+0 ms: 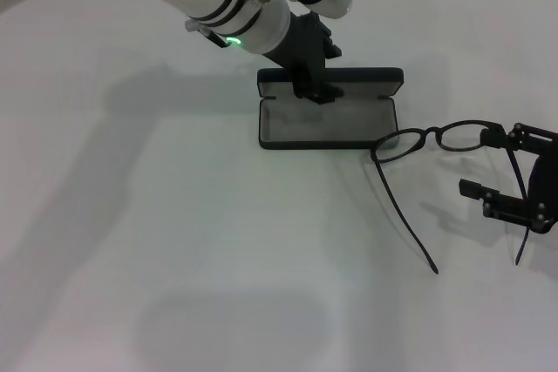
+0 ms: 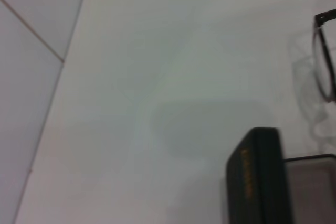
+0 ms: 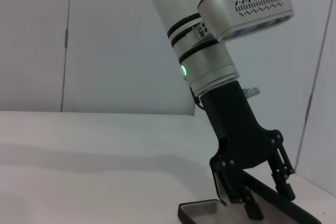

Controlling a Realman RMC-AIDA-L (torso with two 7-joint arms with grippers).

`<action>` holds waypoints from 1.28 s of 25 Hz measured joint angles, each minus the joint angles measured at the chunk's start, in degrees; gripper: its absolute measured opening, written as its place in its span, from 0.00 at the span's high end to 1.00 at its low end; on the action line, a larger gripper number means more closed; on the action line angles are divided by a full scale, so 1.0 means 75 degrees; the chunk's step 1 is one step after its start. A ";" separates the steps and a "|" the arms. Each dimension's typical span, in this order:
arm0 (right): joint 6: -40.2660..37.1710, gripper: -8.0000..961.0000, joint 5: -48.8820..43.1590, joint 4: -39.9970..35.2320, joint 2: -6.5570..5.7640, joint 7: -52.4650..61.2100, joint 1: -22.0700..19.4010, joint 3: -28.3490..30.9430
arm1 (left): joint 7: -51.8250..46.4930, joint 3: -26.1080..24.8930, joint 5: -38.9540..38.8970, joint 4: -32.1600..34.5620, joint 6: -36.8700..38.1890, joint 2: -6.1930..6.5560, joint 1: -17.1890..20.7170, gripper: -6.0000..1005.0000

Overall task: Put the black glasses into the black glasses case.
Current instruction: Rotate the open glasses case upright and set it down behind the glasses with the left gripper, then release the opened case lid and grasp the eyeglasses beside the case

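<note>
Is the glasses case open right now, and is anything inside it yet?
Open and empty: the black glasses case shows bare grey lining, its lid raised under the left gripper. The black glasses lie outside.

Blocking the far rim of the open black glasses case [image 1: 327, 109]: left gripper [image 1: 316, 91], fingers down over the hinge, arm slanting in from far left. Leaving the near half of the grey tray open from above and from the front. Crowding its right corner: black glasses [image 1: 433, 138], temples trailing toward the front of the table.
</note>
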 joint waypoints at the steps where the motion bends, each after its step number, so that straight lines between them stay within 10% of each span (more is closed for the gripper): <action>1: 0.0000 0.31 -0.0001 0.0001 0.0000 0.0001 0.0000 0.0000 | -0.0094 0.0000 0.0072 -0.0003 0.0090 0.0000 -0.0033 0.44; 16: 0.0124 0.31 -0.0039 0.0009 -0.0001 0.0003 0.0057 -0.0005 | -0.0440 0.0001 -0.0184 -0.0338 0.1308 0.0027 -0.0198 0.44; 23: 0.0131 0.31 -0.0047 0.0009 -0.0001 0.0002 0.0080 0.0002 | 0.0858 0.0001 -0.2822 -0.1371 0.3538 0.0063 0.0255 0.44; 32: 0.0314 0.31 -0.0025 -0.0059 -0.0026 0.0367 0.0277 -0.0001 | 0.2779 0.0003 -0.6999 -0.1197 0.4499 0.0014 0.2268 0.44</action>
